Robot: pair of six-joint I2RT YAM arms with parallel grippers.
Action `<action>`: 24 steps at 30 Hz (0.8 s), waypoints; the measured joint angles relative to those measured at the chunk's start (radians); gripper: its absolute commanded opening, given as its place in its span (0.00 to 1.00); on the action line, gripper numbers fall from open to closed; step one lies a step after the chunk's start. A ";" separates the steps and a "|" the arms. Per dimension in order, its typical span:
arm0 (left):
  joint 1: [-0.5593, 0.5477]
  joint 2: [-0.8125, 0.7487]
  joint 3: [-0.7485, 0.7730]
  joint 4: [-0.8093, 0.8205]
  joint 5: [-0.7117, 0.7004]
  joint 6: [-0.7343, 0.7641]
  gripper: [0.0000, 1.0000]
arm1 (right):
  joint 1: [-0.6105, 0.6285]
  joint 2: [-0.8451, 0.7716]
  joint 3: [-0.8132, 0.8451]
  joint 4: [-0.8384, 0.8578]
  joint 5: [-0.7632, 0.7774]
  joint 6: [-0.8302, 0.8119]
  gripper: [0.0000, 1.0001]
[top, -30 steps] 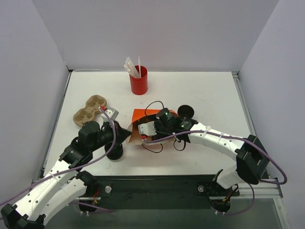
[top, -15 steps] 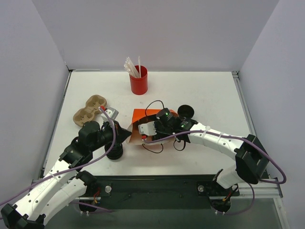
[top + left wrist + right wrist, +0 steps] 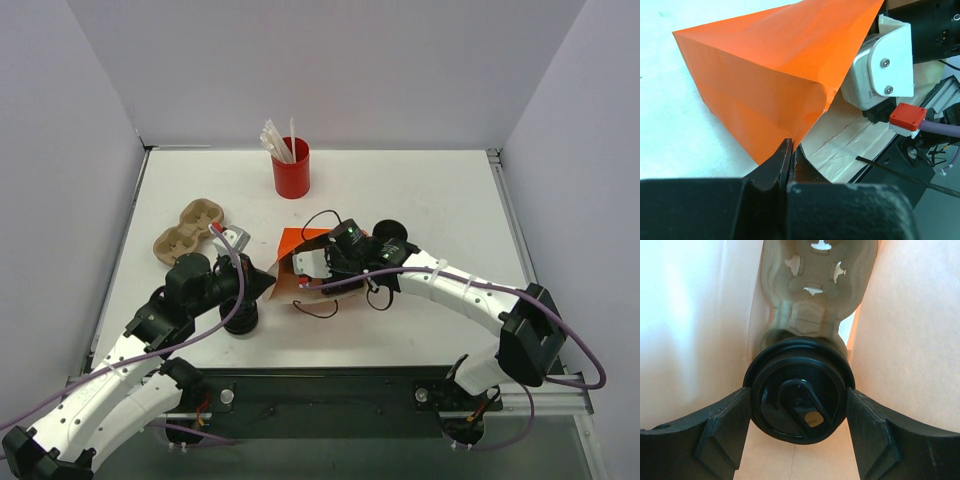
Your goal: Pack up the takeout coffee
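The bag (image 3: pixel 300 241) stands upright on the table (image 3: pixel 430 190), mouth up. The left hand (image 3: pixel 791 152) is closed tight, pinching the edge of the bag's mouth. The right hand (image 3: pixel 797 401) reaches inside the bag. A lidded black cup (image 3: pixel 799 390) sits between its wide-set fingers (image 3: pixel 725 430), one at each side of the lid. Whether they press on it cannot be told. The cup stands in a pulp carrier (image 3: pixel 815 290) deep in the bag.
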 measured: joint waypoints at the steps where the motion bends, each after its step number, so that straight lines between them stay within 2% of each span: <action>1: 0.000 0.001 0.000 0.000 0.000 0.000 0.00 | 0.000 0.000 0.005 -0.009 0.000 0.002 0.66; 6: 0.000 0.002 0.000 0.001 0.000 0.006 0.00 | -0.005 0.002 0.006 -0.018 0.001 0.004 0.62; 12: 0.000 0.010 0.000 0.005 0.002 0.005 0.00 | -0.017 0.007 -0.021 0.034 -0.002 0.019 0.69; 24: 0.000 0.008 -0.019 0.038 0.024 -0.075 0.00 | -0.037 0.006 -0.079 0.126 -0.010 0.020 0.70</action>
